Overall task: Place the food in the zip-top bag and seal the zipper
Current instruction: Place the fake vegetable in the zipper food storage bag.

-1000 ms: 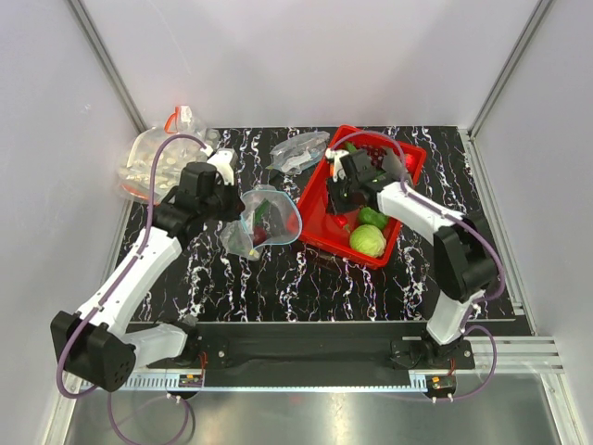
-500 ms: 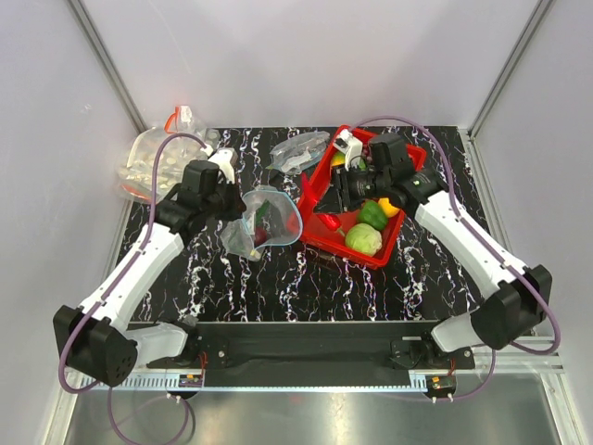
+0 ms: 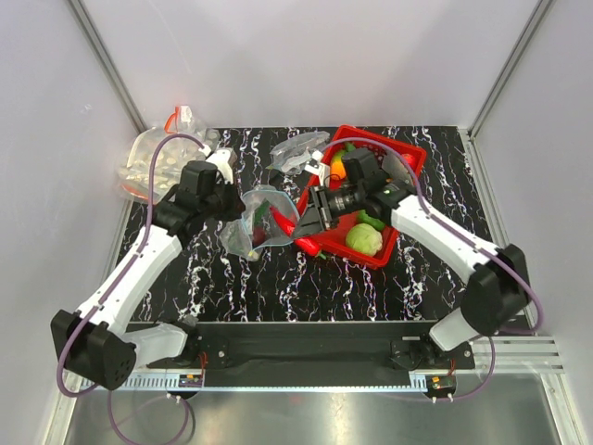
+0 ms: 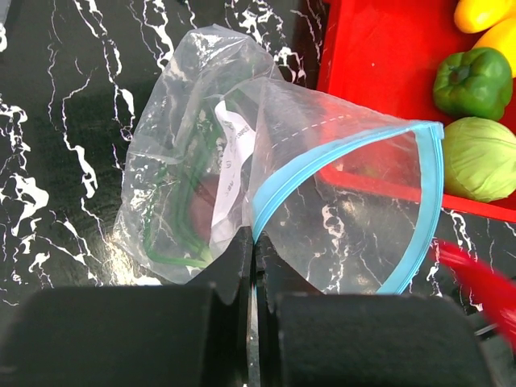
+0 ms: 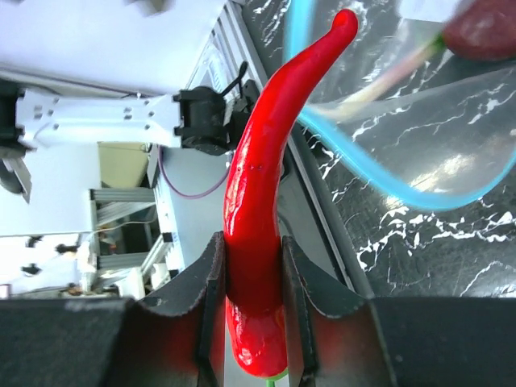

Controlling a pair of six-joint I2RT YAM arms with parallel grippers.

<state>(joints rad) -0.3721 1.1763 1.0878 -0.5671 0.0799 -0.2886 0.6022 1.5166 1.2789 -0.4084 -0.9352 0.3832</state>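
1. Over the black marbled worktop, the right claw holds the long red chilli just left of the red tray. The zip-top bag lies immediately to its left.
2. The chilli's long axis runs roughly left to right. Its thin tip points at the bag and its blunt end trails back toward the tray. In the right wrist view the chilli crosses the teal zipper near its tip. Whether the tip is already inside the mouth cannot be told.
3. The right claw is closed to the chilli's width. Its two fingers press the thick lower third, so most of the length juts forward.
4. The left claw is pinched fully together on the near-left end of the zipper. It props the zip-top bag open in a wide arch that faces right.
5. The right arm is plainly the nearer one for loading. A short push leftward along the chilli's own axis looks like what the insertion needs.
6. A dark green bell pepper and a lime-green round cabbage wait in the tray, well right of the bag's mouth.
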